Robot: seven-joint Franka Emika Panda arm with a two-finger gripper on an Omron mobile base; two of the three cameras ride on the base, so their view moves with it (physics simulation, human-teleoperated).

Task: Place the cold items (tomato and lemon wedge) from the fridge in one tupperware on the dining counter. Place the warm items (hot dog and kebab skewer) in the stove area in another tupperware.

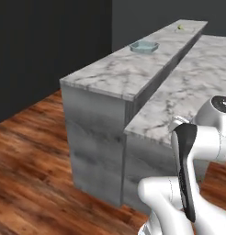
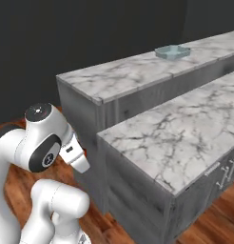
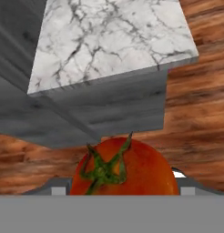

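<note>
In the hand view a red tomato [image 3: 123, 168] with a green stem and calyx sits right at the bottom, in the spot between the fingers; the fingertips show on either side of the fruit, so the tomato appears to be held with the fingers set wide around it, though the contact itself cannot be seen. Beyond the tomato the hand camera looks down on the end of a white marble tabletop with grey veins, its grey base below it, and a reddish-brown wooden floor [image 3: 200, 113] around it. In the base views the white arm [image 1: 197, 151] is folded low, in front of the near end of the counters. The long dining counter [image 1: 133, 69] is the higher, farther marble tabletop over a plain grey base; a lower marble-topped block [image 2: 176, 138] stands against it on the robot's side, with silver drawer handles [image 2: 226, 174] on its front in the right base view. A shallow pale blue-green tupperware [image 1: 144, 46] rests on the dining counter, well away from the arm, and farther along the same tabletop lies a small yellow-green lemon wedge [image 1: 180, 27]. A dark wall stands behind the counters.
</note>
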